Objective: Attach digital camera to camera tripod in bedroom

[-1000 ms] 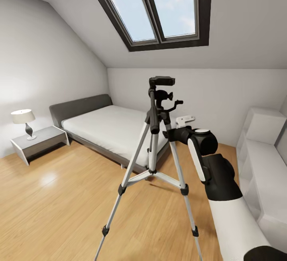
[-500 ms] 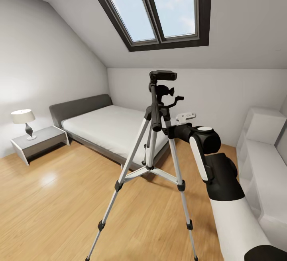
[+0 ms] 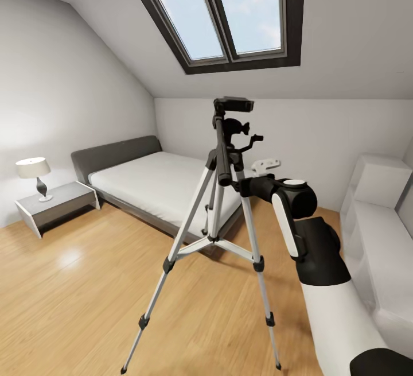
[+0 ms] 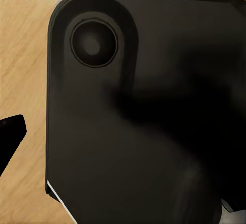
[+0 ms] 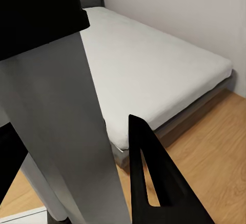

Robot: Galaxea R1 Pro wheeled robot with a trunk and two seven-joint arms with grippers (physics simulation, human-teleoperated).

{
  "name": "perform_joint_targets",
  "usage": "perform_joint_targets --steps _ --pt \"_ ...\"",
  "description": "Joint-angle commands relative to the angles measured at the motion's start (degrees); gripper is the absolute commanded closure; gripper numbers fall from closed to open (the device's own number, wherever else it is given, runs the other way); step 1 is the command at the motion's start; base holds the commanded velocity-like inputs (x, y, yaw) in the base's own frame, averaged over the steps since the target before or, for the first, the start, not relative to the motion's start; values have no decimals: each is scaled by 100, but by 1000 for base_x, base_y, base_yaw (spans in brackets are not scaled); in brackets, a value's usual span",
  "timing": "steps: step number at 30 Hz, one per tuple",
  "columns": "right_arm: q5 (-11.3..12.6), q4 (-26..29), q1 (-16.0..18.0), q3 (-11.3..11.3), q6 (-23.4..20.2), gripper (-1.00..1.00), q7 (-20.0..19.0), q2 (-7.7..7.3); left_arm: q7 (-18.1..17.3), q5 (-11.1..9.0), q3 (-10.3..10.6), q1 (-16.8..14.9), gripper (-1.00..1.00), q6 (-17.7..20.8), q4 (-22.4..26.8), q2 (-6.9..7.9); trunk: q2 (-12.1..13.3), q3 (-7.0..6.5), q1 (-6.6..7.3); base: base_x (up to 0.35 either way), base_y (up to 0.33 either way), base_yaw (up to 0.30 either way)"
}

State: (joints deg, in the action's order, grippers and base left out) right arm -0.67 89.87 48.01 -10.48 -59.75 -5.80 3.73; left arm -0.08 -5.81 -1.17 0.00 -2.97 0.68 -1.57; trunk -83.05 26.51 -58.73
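Note:
The camera tripod [image 3: 220, 152] is held up off the bedroom's wood floor [image 3: 74, 295], silver legs spread, its black head and pan handle [image 3: 232, 126] on top. My right gripper [image 3: 238, 185] reaches in from the right and is shut on the tripod's upper leg section. In the right wrist view the silver leg [image 5: 66, 147] runs between the dark fingers [image 5: 154, 183]. The digital camera is at my left gripper. In the left wrist view a dark fingertip [image 4: 10, 137] of my left gripper shows beside the camera's large black rounded body [image 4: 133, 116] over the wood floor.
A grey bed [image 3: 160, 183] lies behind the tripod, with a nightstand [image 3: 57, 201] and lamp [image 3: 34, 172] at the left. White shelving [image 3: 378, 221] lines the right wall. A small white object [image 3: 265, 165] shows just beyond my right wrist. A skylight [image 3: 229, 11] is overhead.
The tripod has risen in the picture with my right gripper on it; its feet, cut off by the bottom edge before, now show. The room has not shifted.

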Motion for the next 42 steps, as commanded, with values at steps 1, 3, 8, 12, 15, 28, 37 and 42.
perform_joint_targets --steps 1,3,8,12,15,28,37,42 --pt "-45 5 6 3 -25 100 -14 35 -1 -55 -6 0 -100 -11 4 -1 -3 5 0 0 0 0" --pt "-105 4 6 3 -25 100 -7 97 -1 -57 -6 0 -100 -11 5 -1 -3 5 0 0 0 0" --pt "-109 4 7 29 -25 100 3 115 -1 -57 -6 0 -100 -11 3 -1 -3 5 0 0 0 0" --pt "-109 4 7 9 -25 100 1 116 -1 -57 -6 0 -100 -11 7 -4 -3 5 0 0 0 0" --pt "-109 4 7 12 -25 100 0 118 -1 -57 -6 0 -100 -11 7 -8 -3 5 0 -88 0 0" --pt "-109 4 7 15 -25 100 8 117 -6 -48 7 0 -100 -19 7 -18 -3 5 0 -130 0 0" --pt "-109 4 7 24 -25 100 9 111 -1 -51 -4 0 -100 -19 5 -14 -3 5 0 -155 0 0" --pt "-110 15 7 48 -25 100 9 105 -1 -52 -6 0 -100 -20 5 -11 -3 5 0 -12 0 0"
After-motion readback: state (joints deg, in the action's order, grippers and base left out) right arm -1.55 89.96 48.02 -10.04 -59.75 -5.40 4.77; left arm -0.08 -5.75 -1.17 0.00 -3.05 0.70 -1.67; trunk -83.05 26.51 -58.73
